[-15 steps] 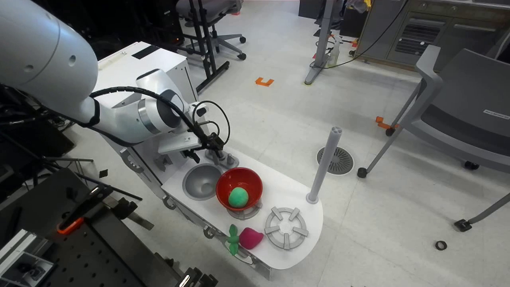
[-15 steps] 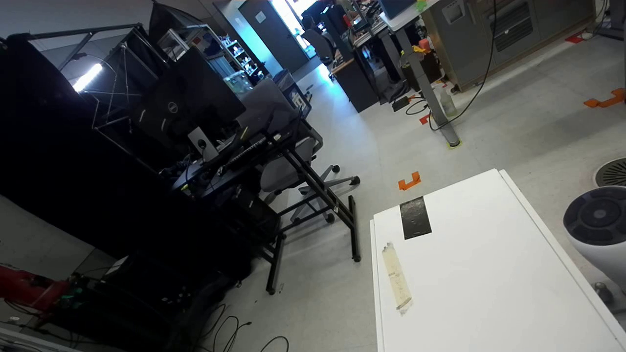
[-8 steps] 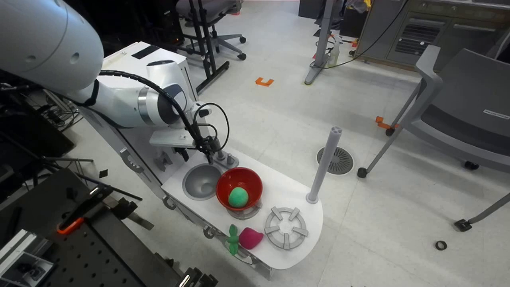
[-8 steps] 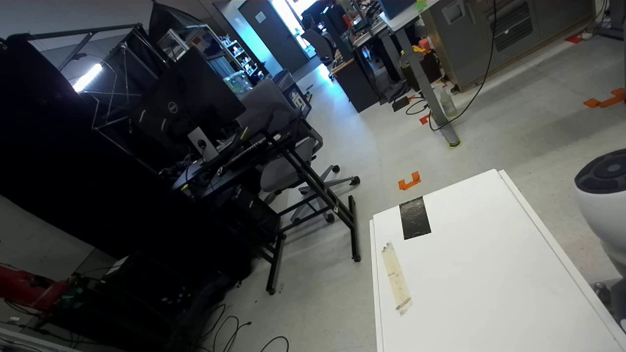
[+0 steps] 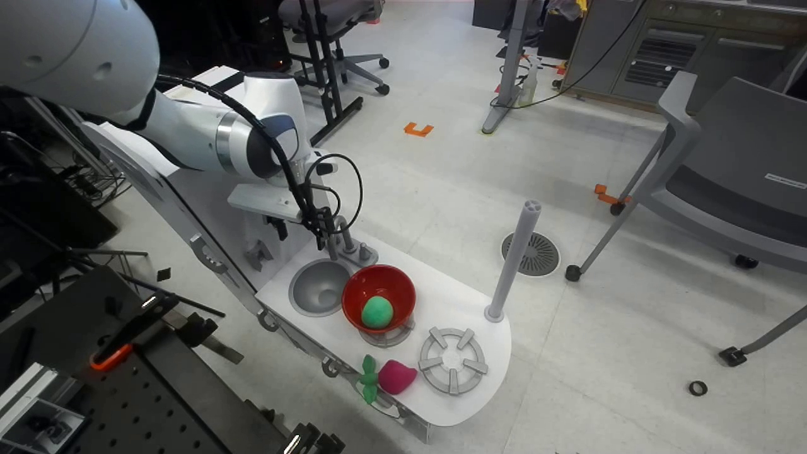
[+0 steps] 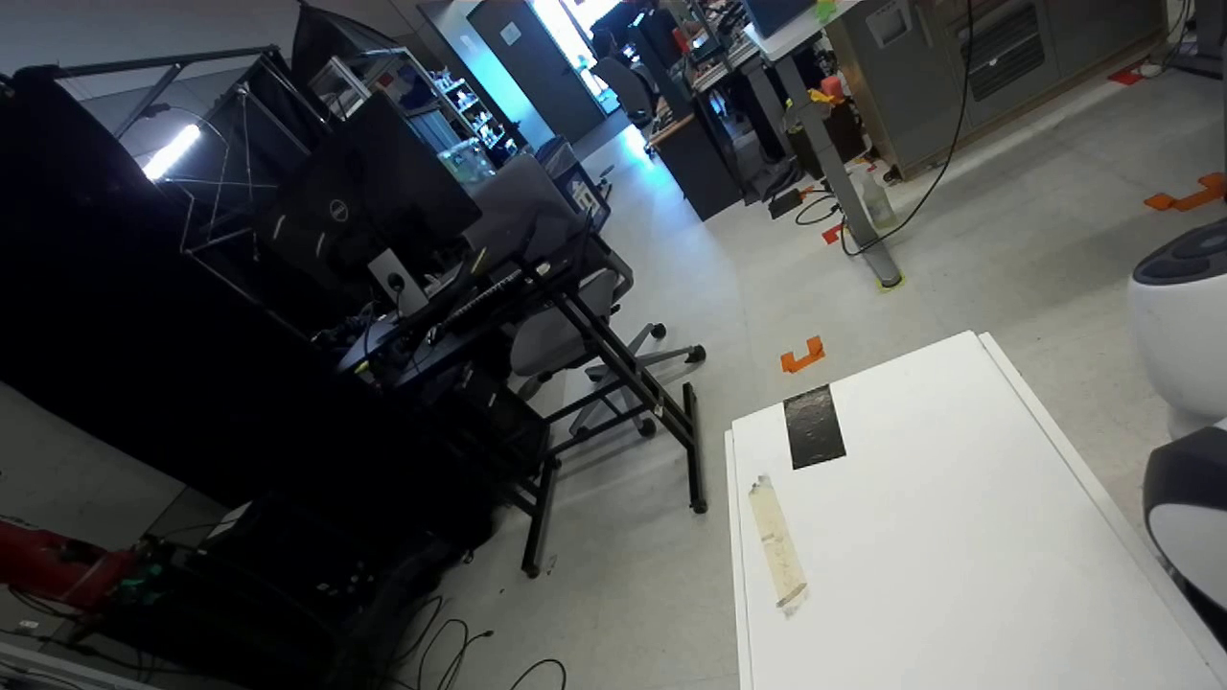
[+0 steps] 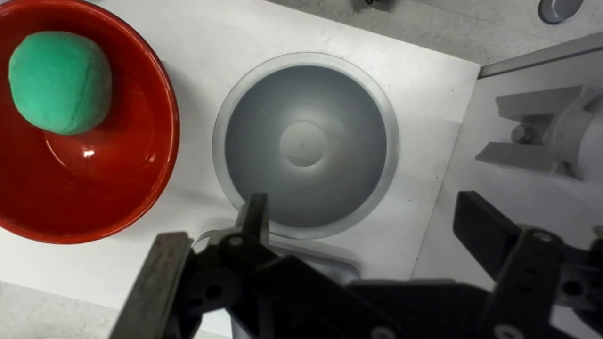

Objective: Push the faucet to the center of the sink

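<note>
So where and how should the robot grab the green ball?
Probably across the middle of the green ball, from above: it is roundish, its top is uncovered, and the wall of the red bowl around it would likely hinder a sideways approach.

Left of centre in an exterior view, the short, curved grey faucet (partly hidden) stands upright just beside the round grey sink, a shallow basin lower and farther left.

I've got pale grey floor stretching wide, bright orange tape marking it, and there's a wheeled grey armchair! Now an exterior view: glowing white tube light, dark grey door, slatted grey cabinet!
</note>
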